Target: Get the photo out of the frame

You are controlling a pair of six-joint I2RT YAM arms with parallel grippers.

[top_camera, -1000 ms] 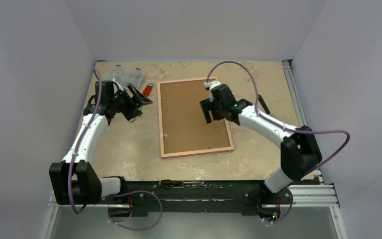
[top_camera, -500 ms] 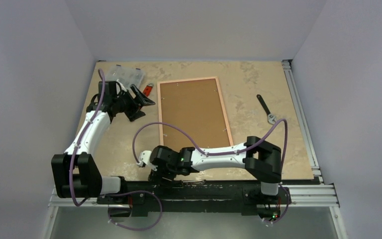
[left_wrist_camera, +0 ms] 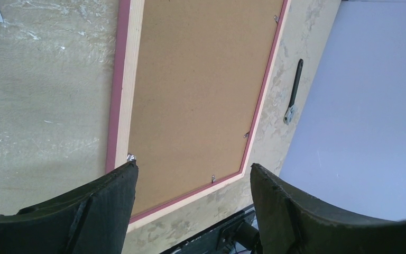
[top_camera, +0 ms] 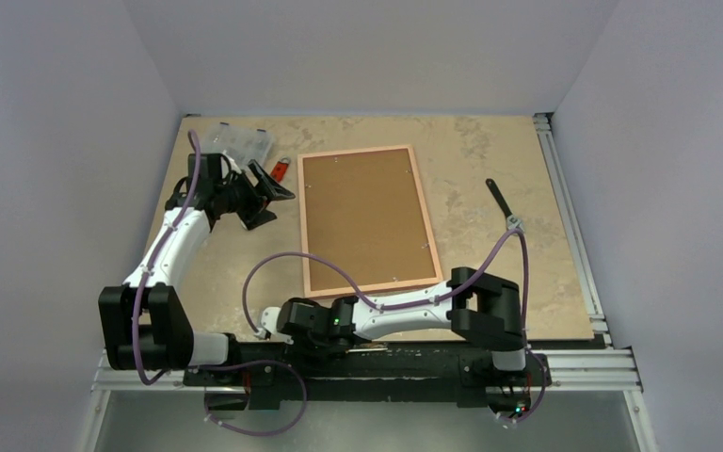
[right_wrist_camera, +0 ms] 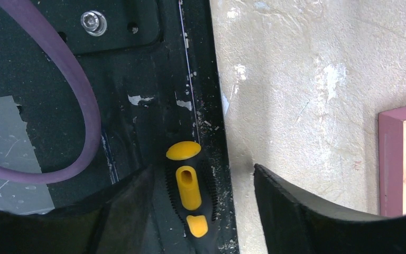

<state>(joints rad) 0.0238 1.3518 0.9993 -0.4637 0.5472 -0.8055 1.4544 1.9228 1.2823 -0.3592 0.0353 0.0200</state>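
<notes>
The frame (top_camera: 367, 218) lies back-up on the table (top_camera: 490, 141). Near its front-left corner the right end effector (right_wrist_camera: 203, 185), jaws wide, straddles a yellow-handled tool (right_wrist_camera: 190, 190): centre over it before closing. Left of the frame, the left end effector (left_wrist_camera: 193, 172) hangs wide, empty

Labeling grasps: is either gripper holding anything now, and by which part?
Nothing held. The left gripper is open and empty; right gripper is open, straddling the screwdriver handle, not closed on it.

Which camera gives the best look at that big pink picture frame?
The top external view: it shows the whole frame lying back side up, with all four corners in sight. The left wrist view shows most of its brown back but cuts off one end. The right wrist view catches only a pink corner.
</notes>
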